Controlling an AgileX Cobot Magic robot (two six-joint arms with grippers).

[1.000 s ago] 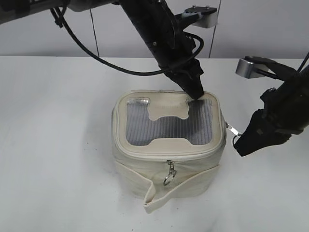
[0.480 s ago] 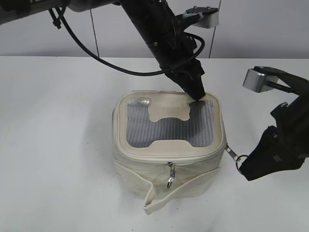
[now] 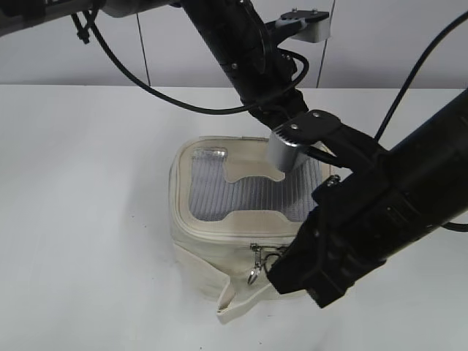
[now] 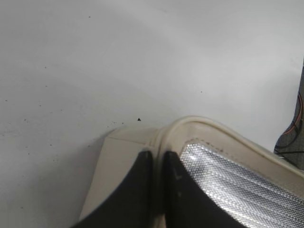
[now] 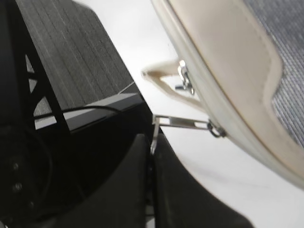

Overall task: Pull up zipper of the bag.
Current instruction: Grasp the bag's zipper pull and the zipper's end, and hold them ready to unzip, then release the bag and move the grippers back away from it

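Pulling the ring pull along the zipper works best if I keep my right gripper clamped shut on it and follow the lid rim, while my left gripper, fingers closed together, pins the bag at its far corner on the table. The right wrist view shows the pull taut between my fingertips; the exterior view shows it too.

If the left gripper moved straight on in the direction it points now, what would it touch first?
It is already there: the left gripper, jaws shut, points down onto the bag at a lid corner, its tips at the cream rim beside the mesh window. Whether they press it or only rest is unclear.
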